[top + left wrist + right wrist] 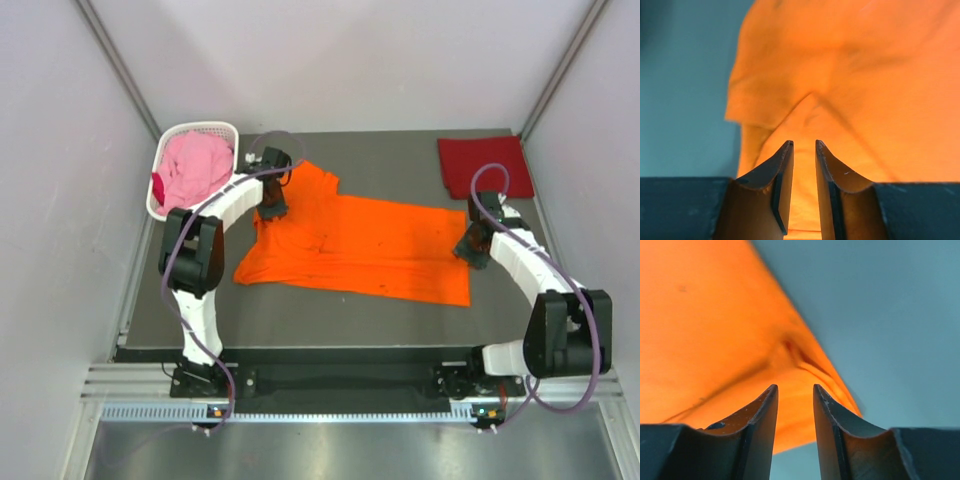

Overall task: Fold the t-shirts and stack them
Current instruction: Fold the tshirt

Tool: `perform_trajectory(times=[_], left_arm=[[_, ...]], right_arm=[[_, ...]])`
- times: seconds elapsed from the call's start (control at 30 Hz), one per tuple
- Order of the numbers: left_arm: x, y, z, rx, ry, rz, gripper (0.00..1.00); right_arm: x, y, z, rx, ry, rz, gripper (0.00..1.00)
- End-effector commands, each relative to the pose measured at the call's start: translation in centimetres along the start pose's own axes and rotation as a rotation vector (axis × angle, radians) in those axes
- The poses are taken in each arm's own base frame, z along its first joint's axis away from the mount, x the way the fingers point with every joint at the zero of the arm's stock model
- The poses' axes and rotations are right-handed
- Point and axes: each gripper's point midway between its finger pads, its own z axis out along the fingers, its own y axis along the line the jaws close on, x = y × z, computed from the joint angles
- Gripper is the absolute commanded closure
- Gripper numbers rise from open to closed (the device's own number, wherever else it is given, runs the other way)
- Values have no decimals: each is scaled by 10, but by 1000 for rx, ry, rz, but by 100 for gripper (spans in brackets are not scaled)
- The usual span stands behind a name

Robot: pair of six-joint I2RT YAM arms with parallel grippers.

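A bright orange t-shirt (370, 245) lies spread flat across the middle of the table. My left gripper (272, 208) hovers over its left part near a sleeve. Its jaws (804, 143) stand a little apart, with only flat orange cloth (850, 75) showing in the gap. My right gripper (468, 250) is at the shirt's right edge. It is open (795, 386) over the orange hem (715, 330), gripping nothing. A dark red t-shirt (484, 165) lies folded at the back right. A pink t-shirt (195, 166) is bundled in the basket.
A white lattice basket (226, 130) stands at the back left, close to the left arm's forearm. The dark grey table top (400, 160) is walled in by pale panels on the left, back and right. A purple cable loops over each arm.
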Motion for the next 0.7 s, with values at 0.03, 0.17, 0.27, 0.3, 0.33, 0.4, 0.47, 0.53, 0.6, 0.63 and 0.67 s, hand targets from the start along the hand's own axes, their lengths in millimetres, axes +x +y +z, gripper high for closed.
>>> perform_trajectory(times=[0.03, 0.17, 0.27, 0.3, 0.33, 0.4, 0.47, 0.53, 0.6, 0.63, 0.67], left_arm=[[-48, -38, -36, 150, -131, -5, 70], [-43, -75, -32, 305, -135, 28, 70], [-31, -86, -16, 330, -82, 34, 70], [-27, -85, -7, 319, -66, 39, 70], [-28, -87, -4, 322, -74, 44, 71], [-27, -86, 10, 303, -71, 59, 71], [-42, -86, 8, 279, -105, 87, 71], [-56, -80, 14, 230, -143, 102, 70], [-77, -81, 14, 219, -202, 102, 65], [-87, -78, 14, 213, -223, 110, 63], [-94, -76, 15, 200, -241, 114, 62]], right_arm=[[13, -32, -26, 102, 90, 144, 65], [6, -51, -34, 146, 44, 209, 65], [-11, -34, -24, 11, -10, 182, 66], [-14, -19, -24, -90, -6, 72, 65], [-21, -5, -25, -169, -25, 11, 65], [-35, 18, -24, -281, -57, -93, 64], [-52, 36, -21, -340, -85, -158, 61], [-77, 48, -21, -353, -137, -228, 54], [-83, 65, -8, -428, -114, -319, 48], [-95, 74, -10, -457, -135, -346, 48], [-94, 77, 3, -459, -103, -369, 48]])
